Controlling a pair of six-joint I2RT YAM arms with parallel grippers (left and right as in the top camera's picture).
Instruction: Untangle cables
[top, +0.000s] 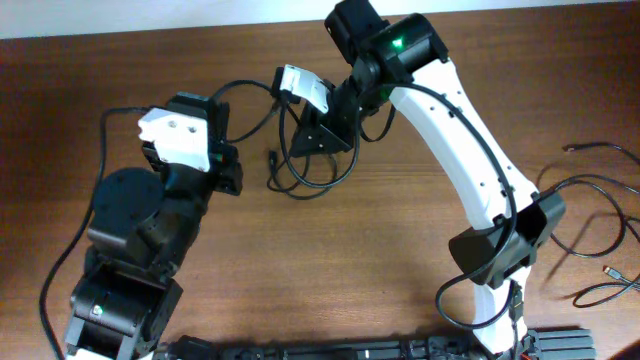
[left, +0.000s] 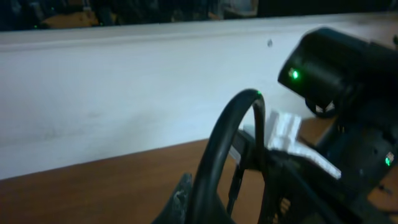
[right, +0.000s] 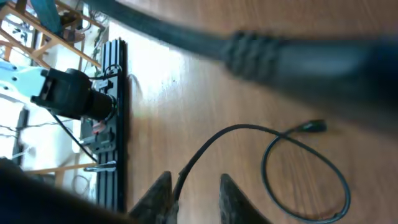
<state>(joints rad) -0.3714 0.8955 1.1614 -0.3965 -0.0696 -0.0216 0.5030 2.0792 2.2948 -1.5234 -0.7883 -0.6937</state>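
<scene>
A clump of thin black cables (top: 312, 176) hangs looped above the wooden table at centre back. My right gripper (top: 320, 133) hangs over it. In the right wrist view its fingers (right: 196, 190) stand apart, with one black cable (right: 205, 152) running between them against the left finger. That cable ends in a loop with a plug (right: 314, 126). My left gripper (top: 232, 165) is just left of the clump. In the left wrist view a black cable (left: 227, 134) arcs up from its jaws (left: 199, 202), beside the one finger that shows.
More loose black cables (top: 600, 190) lie at the table's right side, with a plug end (top: 610, 272) near the right arm's base (top: 500, 250). A black rail (right: 112, 124) runs along the table edge. A white wall (left: 124, 106) stands behind the table.
</scene>
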